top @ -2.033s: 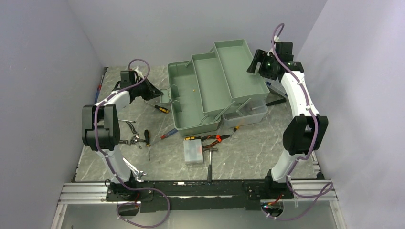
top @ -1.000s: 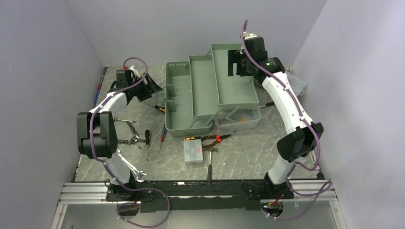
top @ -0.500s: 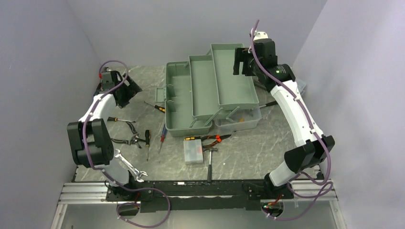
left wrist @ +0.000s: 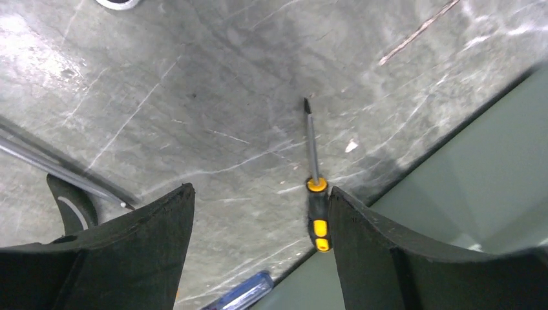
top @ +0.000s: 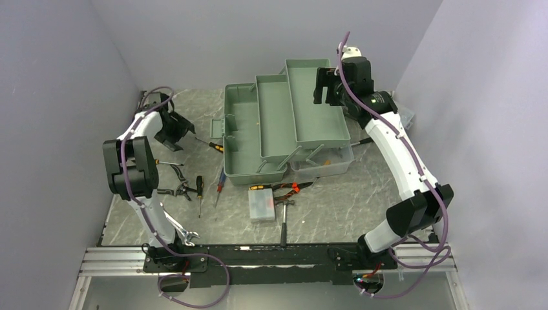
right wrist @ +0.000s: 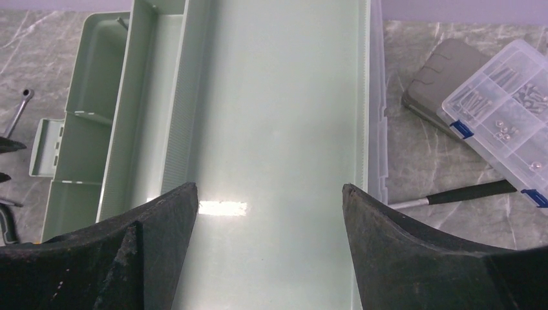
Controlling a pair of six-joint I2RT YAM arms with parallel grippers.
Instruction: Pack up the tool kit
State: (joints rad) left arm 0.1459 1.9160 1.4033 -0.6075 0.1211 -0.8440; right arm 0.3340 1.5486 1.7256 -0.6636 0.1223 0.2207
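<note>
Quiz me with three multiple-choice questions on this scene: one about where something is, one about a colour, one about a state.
1. The screwdriver under the left gripper lies:
A) in the toolbox
B) on the table beside the toolbox
C) on the organizer

2. The organizer's latches are:
A) red
B) green
C) blue

3. The right gripper is:
A) open, empty
B) shut on nothing
C) shut on the screwdriver

Key:
1 B, it rests on marble by the green wall.
2 C, blue clips on the clear edge.
3 A, jaws apart, only toolbox behind.
</note>
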